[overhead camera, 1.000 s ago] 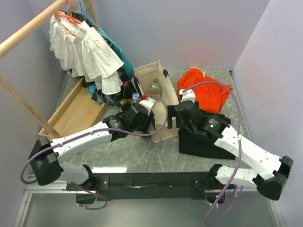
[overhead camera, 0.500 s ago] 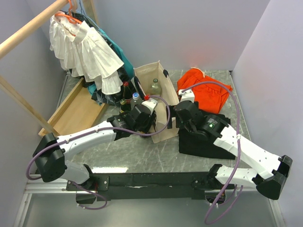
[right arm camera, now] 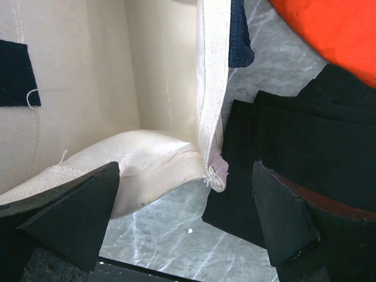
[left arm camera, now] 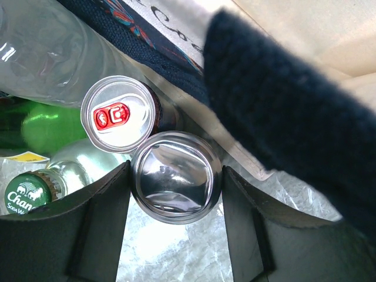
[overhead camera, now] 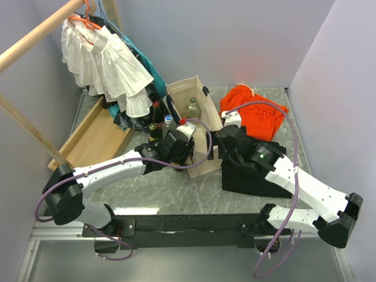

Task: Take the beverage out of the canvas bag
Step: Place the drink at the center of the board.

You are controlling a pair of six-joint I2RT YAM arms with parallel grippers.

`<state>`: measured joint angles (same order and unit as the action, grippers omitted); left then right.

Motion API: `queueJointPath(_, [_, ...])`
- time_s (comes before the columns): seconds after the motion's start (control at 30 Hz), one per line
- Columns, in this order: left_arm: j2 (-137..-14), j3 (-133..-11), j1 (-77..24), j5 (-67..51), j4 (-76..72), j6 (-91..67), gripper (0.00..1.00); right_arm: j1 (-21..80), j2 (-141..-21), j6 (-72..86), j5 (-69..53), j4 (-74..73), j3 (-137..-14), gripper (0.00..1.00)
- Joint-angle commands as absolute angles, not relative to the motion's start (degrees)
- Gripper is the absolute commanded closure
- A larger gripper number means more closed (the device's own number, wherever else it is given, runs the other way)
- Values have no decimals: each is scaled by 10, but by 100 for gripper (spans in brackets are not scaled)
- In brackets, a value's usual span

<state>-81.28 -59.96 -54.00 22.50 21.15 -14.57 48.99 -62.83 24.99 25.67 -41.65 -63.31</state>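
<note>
Silver beverage can (left arm camera: 176, 185) sits pinched between the fingers of the left end effector (left arm camera: 176, 171). It is just beside a red-tabbed can (left arm camera: 119, 114), near the black strap (left arm camera: 294, 117) of the canvas bag (overhead camera: 187, 94). Over the bag's sagging corner, above the marble desk (right arm camera: 164, 235), the right end effector (right arm camera: 185, 170) is spread wide.

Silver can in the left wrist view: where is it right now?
The silver can sits mid-frame in the left wrist view, held in the left gripper, beside the red-tabbed can, with a dark strap to its right.
</note>
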Motion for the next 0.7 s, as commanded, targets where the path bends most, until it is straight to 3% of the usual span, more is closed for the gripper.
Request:
queueJointPath(0.0, [-806, -601, -541, 255, 163, -159, 97, 494, -626, 248, 271, -416, -634, 0])
queueJointPath(0.43, [-795, -591, -540, 250, 161, -178, 95, 494, -624, 248, 265, -416, -633, 0])
queueJointPath(0.5, [-794, -589, -539, 248, 163, -177, 86, 493, -624, 247, 265, -416, -633, 0])
queueJointPath(0.67, [-784, -588, -540, 245, 170, -176, 77, 494, -624, 248, 264, -415, -635, 0])
